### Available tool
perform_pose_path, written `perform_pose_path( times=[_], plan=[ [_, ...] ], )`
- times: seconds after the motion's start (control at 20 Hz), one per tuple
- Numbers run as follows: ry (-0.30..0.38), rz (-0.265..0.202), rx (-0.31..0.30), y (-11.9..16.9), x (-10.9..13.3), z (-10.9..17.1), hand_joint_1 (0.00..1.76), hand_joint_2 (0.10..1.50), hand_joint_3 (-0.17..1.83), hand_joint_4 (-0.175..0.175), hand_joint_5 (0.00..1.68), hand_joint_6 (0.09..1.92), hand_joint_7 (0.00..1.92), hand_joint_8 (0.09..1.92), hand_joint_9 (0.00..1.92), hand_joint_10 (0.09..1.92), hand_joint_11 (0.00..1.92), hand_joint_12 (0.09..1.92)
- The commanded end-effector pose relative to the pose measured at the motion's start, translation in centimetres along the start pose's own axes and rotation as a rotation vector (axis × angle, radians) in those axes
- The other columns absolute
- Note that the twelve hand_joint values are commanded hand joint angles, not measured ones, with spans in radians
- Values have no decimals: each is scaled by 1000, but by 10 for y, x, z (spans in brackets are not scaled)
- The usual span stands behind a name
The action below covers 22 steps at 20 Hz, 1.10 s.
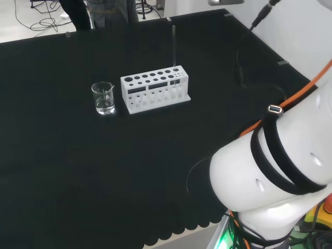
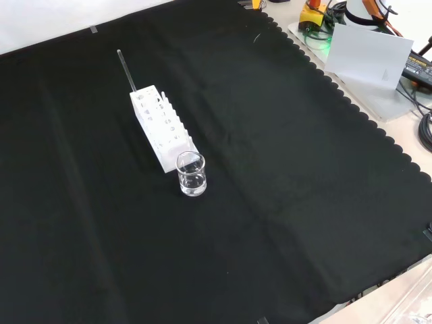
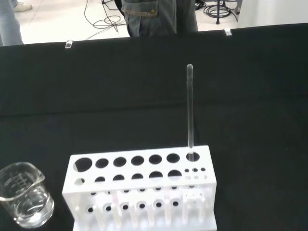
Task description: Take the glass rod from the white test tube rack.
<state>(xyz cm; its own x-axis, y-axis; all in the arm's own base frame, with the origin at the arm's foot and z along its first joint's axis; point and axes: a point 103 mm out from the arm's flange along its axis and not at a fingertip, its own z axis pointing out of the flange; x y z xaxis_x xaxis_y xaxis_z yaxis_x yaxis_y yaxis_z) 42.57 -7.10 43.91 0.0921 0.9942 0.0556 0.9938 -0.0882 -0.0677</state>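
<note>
A: Whereabouts of the rod point(image 1: 174, 46) right now?
B: Standing upright in the rack point(image 1: 155, 91), in a hole at the right end, far row, in the head view. At the far end of the rack in the front view. Upper part well clear above the holes. Not yet lifted out.
A: And the grip, apart or closed?
B: Cannot tell from here.
A: Main worry, then?
B: Probably pulling at a slant. Thin, smooth, clear glass in a narrow hole, so any sideways drag is likely to jam against the rim, tip the light rack, or snap the shaft.
A: Anything else?
B: Slipping, possibly. Little to catch on so slim a shaft. Pinching too near the top risks swinging, or dropping onto the worktop point(image 1: 104, 171).
A: Neighbours at risk?
B: Only the beaker point(image 1: 104, 97), just beside the rack's left end in the head view, seemingly with a little clear liquid at the bottom. Well apart from the rod, so safe barring a sliding or toppling rack.
A: Safest course?
B: Coming down from above, closing on the exposed part, then lifting straight up until clear of the hole.
</note>
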Motion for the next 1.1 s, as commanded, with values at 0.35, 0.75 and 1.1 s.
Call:
perform_pose_path(
  times=[0.35, 0.75, 1.1],
  plan=[
    [30, -44, 4, 93, -25, 19, 589, 887, 522, -120, 198, 87, 234, 841, 593, 796, 529, 1329],
    [28, -56, 37, 131, -30, 42, 565, 902, 522, -119, 243, 87, 293, 837, 686, 775, 581, 1310],
    [44, -66, 79, 166, -32, 74, 553, 914, 520, -131, 311, 87, 357, 833, 800, 763, 716, 1276]
  ],
)
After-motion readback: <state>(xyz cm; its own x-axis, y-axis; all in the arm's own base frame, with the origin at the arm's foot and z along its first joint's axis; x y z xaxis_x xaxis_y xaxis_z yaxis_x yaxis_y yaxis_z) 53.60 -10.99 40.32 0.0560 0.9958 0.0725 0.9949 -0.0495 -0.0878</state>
